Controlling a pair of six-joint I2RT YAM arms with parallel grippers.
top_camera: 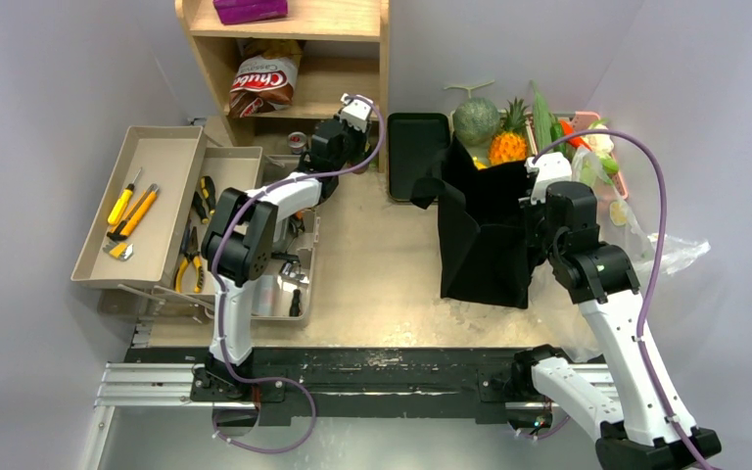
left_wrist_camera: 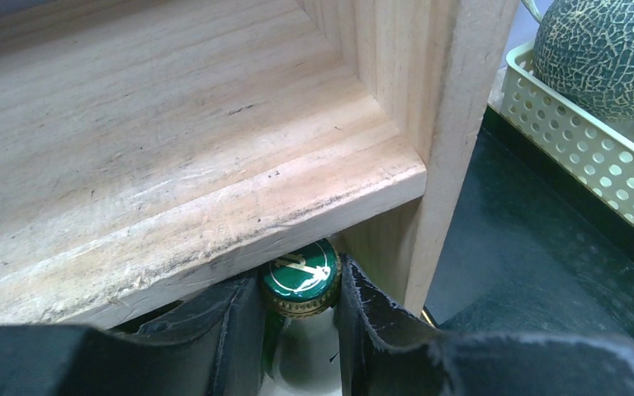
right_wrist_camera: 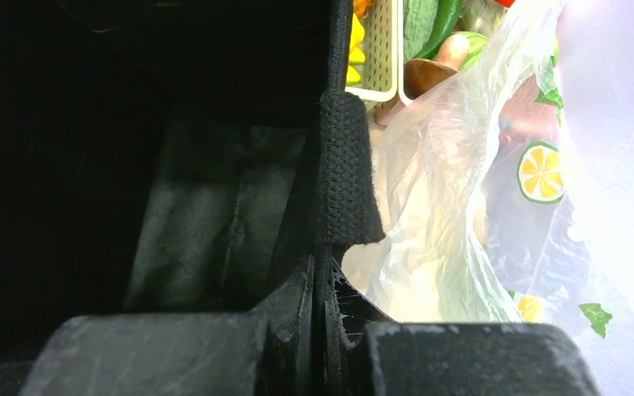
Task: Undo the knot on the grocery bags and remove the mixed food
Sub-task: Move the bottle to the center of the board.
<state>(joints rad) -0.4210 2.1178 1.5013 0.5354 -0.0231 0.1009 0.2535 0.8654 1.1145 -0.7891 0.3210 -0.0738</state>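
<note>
My left gripper (left_wrist_camera: 301,330) is shut on the neck of a green bottle (left_wrist_camera: 301,280). Its green and gold cap sits just under the front lip of a wooden shelf board (left_wrist_camera: 173,148). The black cloth bag (top_camera: 485,235) stands open in the middle of the table, and my right gripper (right_wrist_camera: 324,272) is shut on its right rim by the strap (right_wrist_camera: 345,173). The clear plastic bag (right_wrist_camera: 462,206), printed with lemon slices, lies crumpled to the right of it. A melon (top_camera: 476,119), pineapple (top_camera: 509,145) and cucumber (top_camera: 542,117) lie in baskets behind. The chip packet (top_camera: 264,83) is on the shelf.
The wooden shelf unit (top_camera: 352,29) stands at the back, with its right post (left_wrist_camera: 454,124) close beside the bottle. A flat black tray (top_camera: 416,155) lies between the shelf and the bag. Beige trays with yellow-handled tools (top_camera: 137,206) sit at the left. A white perforated basket (left_wrist_camera: 578,140) holds the melon.
</note>
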